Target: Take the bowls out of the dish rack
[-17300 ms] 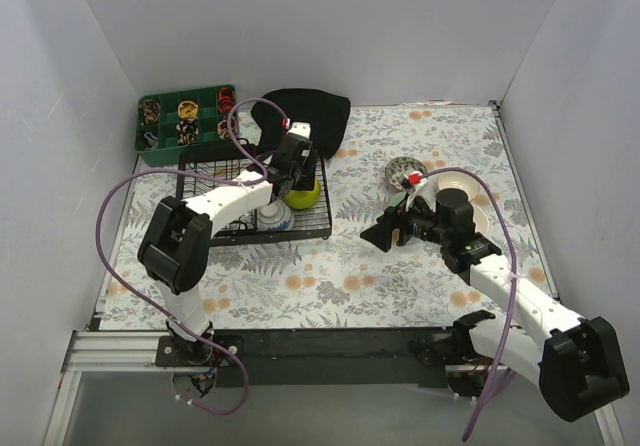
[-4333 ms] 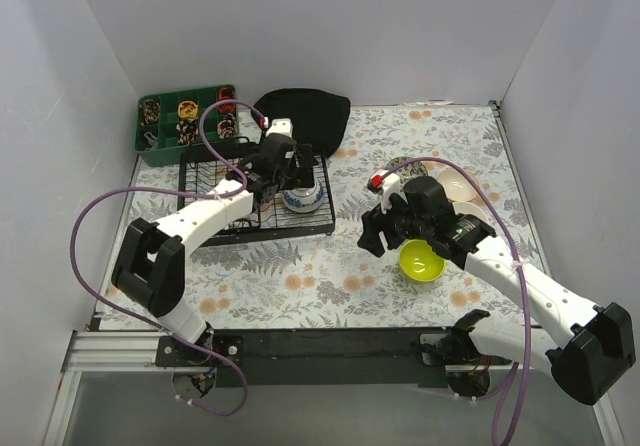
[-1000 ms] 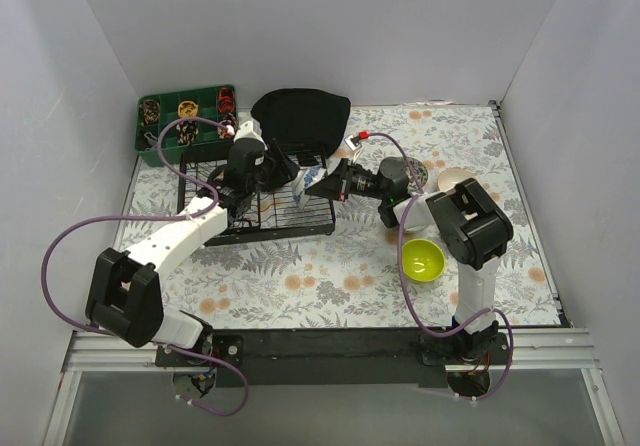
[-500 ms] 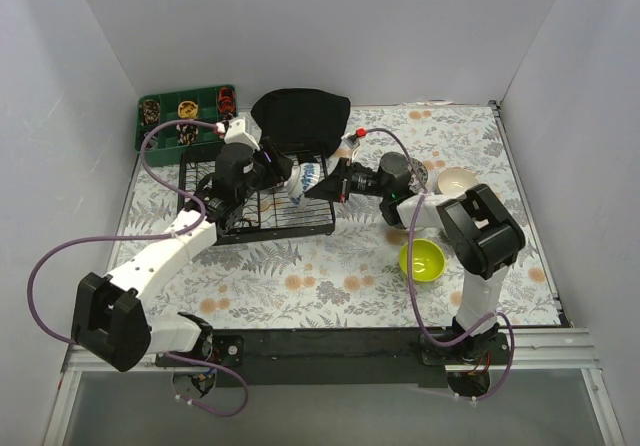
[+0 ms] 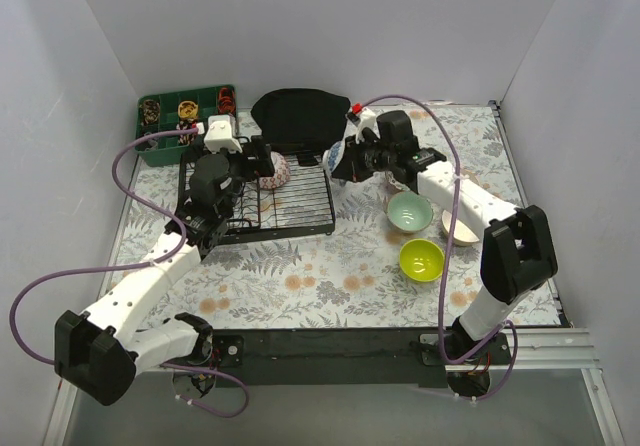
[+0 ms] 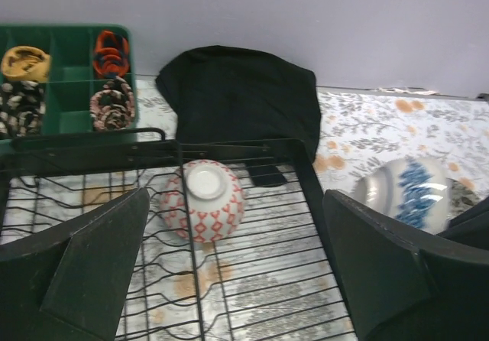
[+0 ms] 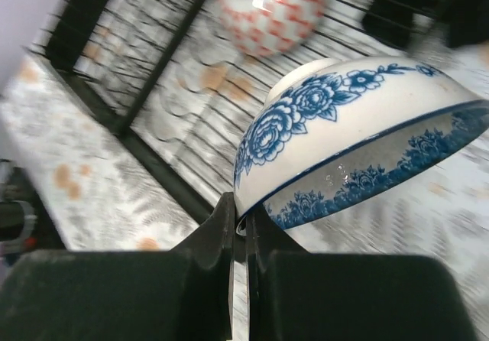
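The blue-patterned bowl (image 7: 351,134) is pinched by its rim between the right gripper (image 7: 239,220) fingers, which are closed narrowly on the wall with one finger inside and one outside. The bowl hangs tilted from them, with its opening turned partly down. Ahead of those fingers lies the dish rack (image 7: 114,73), and a red-patterned bowl (image 7: 271,8) sits in it further on.

The left gripper (image 6: 234,196) is spread wide and holds nothing. The red-patterned bowl rests on the rack wires between and just beyond its fingers, with its foot ring facing the wrist. The blue-patterned bowl shows past the right-hand finger, outside the rack's rim. Beyond the fingertips are a black cloth (image 6: 241,96) and, towards the left-hand finger, a green tray (image 6: 69,58).

Three more bowls stand on the table well behind the right fingers: a mint bowl (image 5: 410,211), a lime-green bowl (image 5: 422,259) and a cream bowl (image 5: 465,234).
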`<state>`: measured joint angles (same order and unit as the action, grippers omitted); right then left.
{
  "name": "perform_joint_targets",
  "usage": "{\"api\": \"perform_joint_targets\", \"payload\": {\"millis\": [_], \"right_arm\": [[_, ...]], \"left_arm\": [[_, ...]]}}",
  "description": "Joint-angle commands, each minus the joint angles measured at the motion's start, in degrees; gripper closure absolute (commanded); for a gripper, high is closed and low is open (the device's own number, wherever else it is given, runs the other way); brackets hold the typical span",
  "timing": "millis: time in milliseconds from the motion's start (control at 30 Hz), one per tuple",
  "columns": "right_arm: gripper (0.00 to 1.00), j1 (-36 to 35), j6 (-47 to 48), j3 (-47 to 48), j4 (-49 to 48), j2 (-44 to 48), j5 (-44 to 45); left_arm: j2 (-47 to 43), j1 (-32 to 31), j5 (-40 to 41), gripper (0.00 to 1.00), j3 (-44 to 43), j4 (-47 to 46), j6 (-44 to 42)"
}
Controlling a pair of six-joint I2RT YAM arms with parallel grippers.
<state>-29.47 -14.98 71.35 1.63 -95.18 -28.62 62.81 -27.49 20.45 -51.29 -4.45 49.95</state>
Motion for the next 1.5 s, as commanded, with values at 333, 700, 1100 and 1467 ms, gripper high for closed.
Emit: {"api": "perform_joint_targets", "payload": {"millis": [333,700,1100,1467], "right_arm": [[0.99,1.26,33.96,30.76,45.04,-9.83,45.30],[0.99,1.44,41.96,29.55,47.33,-17.58,54.64],[0.99,1.26,45.48,25.06,49.08,-19.17,51.82],[0.90,-0.23,46.27,23.57,49.00,-20.66,55.78]], "left_arm": [[-4.18,0.24,5.83,0.02,6.72,-5.83,-9.61],[-4.18,0.24,6.71,0.02,8.31,-8.12,-11.72],[-4.45,0.24,6.01,0.02,8.48,-8.21,-11.99],[-5.50,0.24,5.48,0.02,8.75,-8.56,-12.16]]}}
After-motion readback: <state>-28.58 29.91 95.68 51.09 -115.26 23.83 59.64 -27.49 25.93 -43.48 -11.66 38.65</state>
